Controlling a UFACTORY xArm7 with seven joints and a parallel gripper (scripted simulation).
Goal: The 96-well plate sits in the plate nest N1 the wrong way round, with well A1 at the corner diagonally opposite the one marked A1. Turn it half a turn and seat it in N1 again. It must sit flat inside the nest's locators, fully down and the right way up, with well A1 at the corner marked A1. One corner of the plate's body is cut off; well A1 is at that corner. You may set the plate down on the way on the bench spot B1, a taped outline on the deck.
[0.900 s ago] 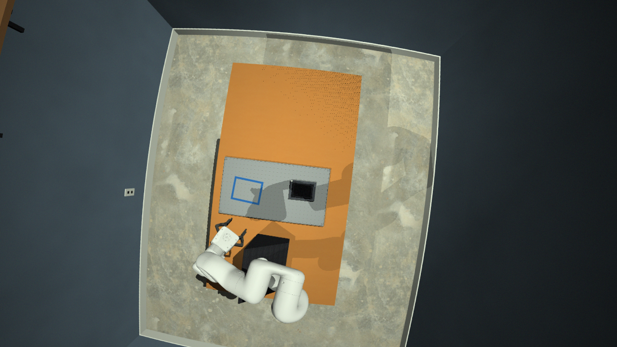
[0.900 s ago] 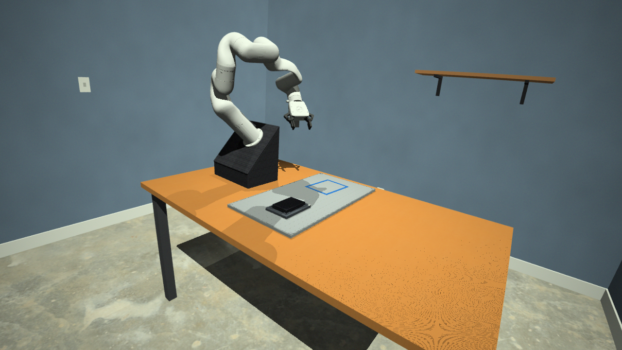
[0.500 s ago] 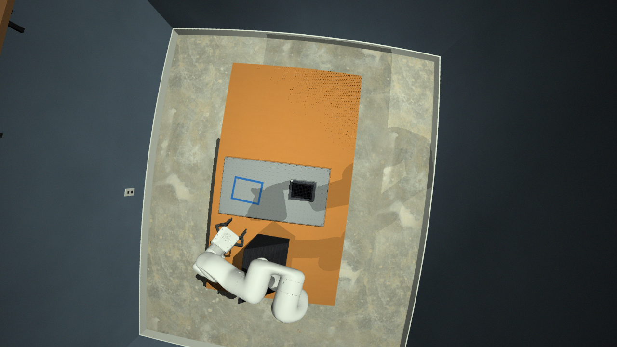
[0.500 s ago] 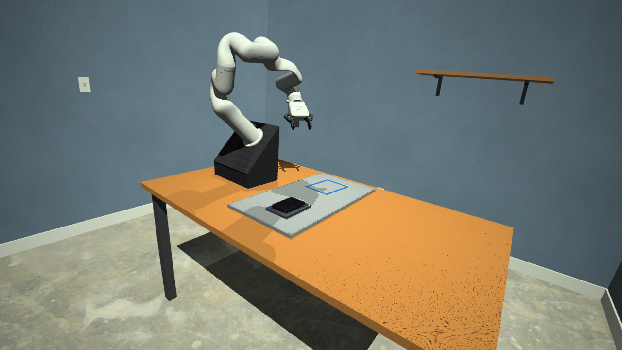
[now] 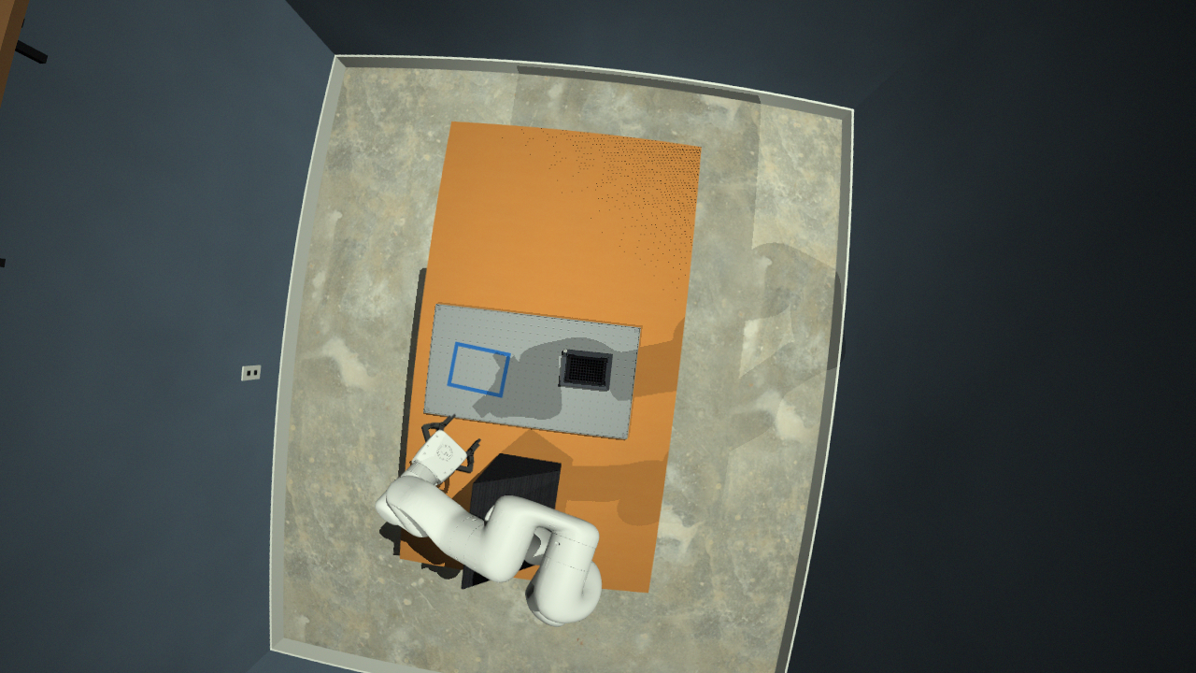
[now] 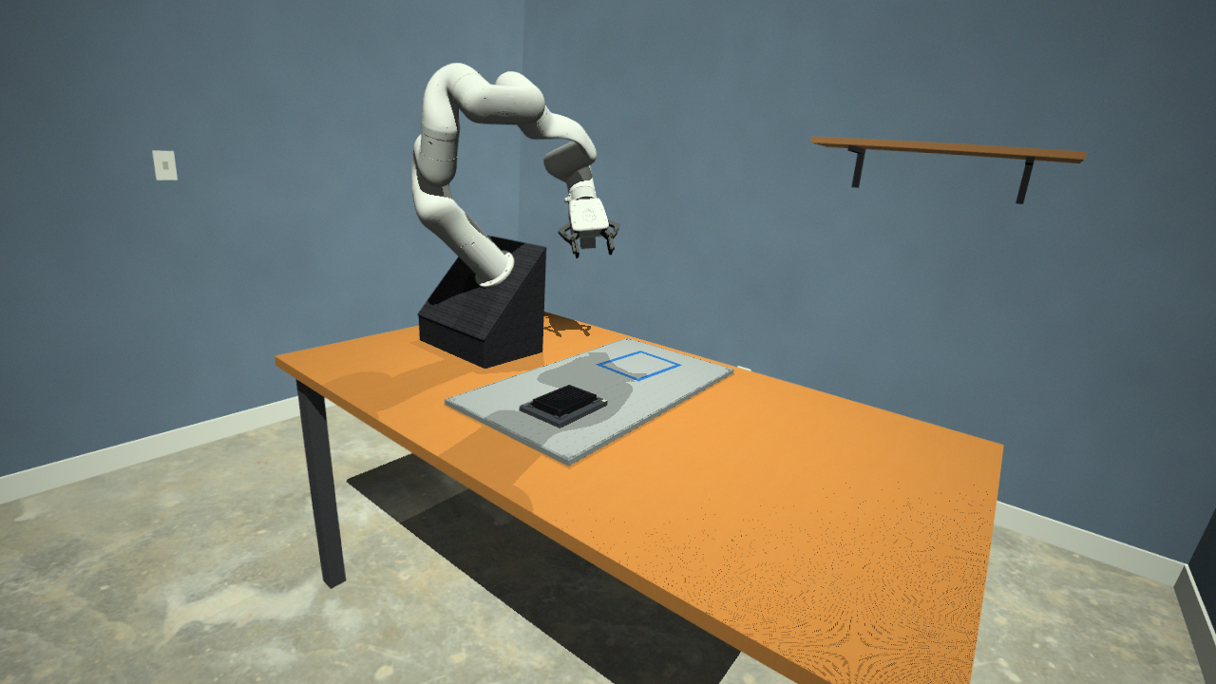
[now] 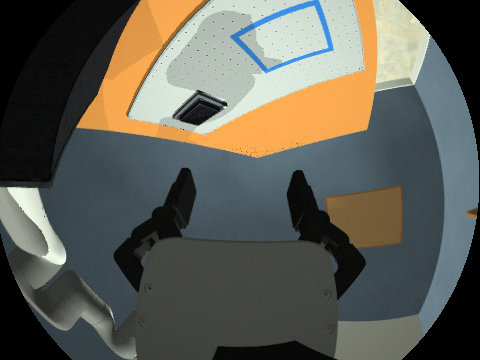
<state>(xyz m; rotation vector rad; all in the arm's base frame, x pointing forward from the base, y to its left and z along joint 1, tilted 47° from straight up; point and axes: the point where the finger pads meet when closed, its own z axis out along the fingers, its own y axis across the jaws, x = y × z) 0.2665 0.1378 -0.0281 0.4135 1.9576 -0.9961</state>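
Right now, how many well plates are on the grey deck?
1. The black well plate sits in its nest at the deck's end opposite the blue taped outline. Nothing suggests another is hidden.
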